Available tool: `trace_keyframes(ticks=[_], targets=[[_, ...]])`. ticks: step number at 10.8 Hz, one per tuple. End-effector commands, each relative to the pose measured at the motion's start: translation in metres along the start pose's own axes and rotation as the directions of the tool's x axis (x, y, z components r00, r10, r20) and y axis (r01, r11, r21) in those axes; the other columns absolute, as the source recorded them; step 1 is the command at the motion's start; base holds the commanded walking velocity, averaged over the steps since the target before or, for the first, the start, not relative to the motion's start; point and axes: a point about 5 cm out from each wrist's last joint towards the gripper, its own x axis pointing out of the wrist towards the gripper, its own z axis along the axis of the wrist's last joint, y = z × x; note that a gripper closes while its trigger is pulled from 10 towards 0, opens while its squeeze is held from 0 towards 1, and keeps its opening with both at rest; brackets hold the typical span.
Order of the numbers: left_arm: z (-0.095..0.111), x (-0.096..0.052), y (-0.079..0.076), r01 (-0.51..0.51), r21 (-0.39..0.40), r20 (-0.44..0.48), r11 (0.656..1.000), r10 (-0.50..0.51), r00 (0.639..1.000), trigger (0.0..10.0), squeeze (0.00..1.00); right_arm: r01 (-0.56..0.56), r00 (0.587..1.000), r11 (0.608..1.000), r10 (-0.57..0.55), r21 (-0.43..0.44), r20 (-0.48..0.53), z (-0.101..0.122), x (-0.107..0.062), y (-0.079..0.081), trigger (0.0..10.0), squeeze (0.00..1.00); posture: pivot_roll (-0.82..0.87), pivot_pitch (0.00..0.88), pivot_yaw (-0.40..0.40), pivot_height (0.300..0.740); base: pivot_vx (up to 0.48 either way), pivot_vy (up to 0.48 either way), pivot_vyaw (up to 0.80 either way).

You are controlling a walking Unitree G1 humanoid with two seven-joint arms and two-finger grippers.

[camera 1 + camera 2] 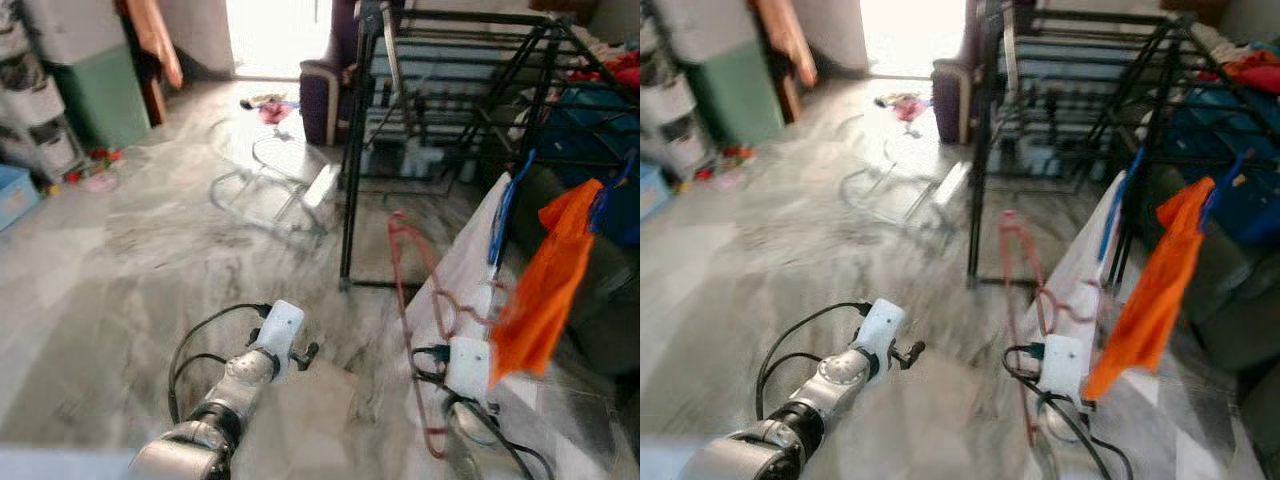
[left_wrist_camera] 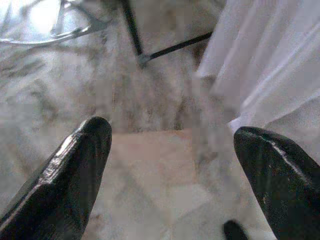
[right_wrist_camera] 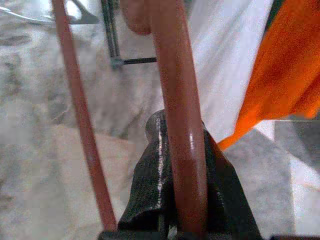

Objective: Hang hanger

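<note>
The right gripper was clenched on a dull red plastic hanger, its black fingers pinching one thick bar low down while the thinner bar ran free beside it. In the head views the hanger stood roughly upright at the near right, its hook pointing sideways to the right and one end corner lifted toward the black metal drying rack farther off; holding it from below probably left the hook free to catch a rail. An orange cloth and a white sheet already hung from the rack's near right side on blue hangers, just beside the red one, so the hook would need a bare stretch of rail.

The left gripper was spread wide and empty, held low over the grey marble floor on the left, apparently kept out of the way. The hanger was not yet on any rail, and the views were blurred.
</note>
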Motion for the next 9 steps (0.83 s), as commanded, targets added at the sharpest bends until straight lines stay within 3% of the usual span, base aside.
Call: trace_keyframes(ticks=[1,4,9], targets=[[0.0,-0.001,0.009,-0.019,0.015,-0.005,1.0,0.019,1.0,10.0,0.0,-0.023,0.999,1.0,0.023,0.012,0.031,0.009,0.001,0.009,10.0,0.0,-0.08,0.0,-0.031,0.74,0.469,0.0,0.0],[0.0,-0.001,0.007,-0.016,-0.008,-0.003,1.0,0.016,1.0,10.0,0.0,-0.016,0.999,1.0,0.016,0.012,0.03,0.009,0.001,0.007,10.0,0.0,-0.08,0.0,-0.03,0.74,0.432,0.0,0.0],[-0.004,-0.002,0.008,-0.017,-0.002,-0.016,1.0,0.017,1.0,10.0,0.0,0.01,0.998,1.0,-0.011,0.019,0.058,0.02,0.006,-0.007,10.0,0.0,-0.07,0.0,-0.043,0.74,0.0,0.0,0.0]])
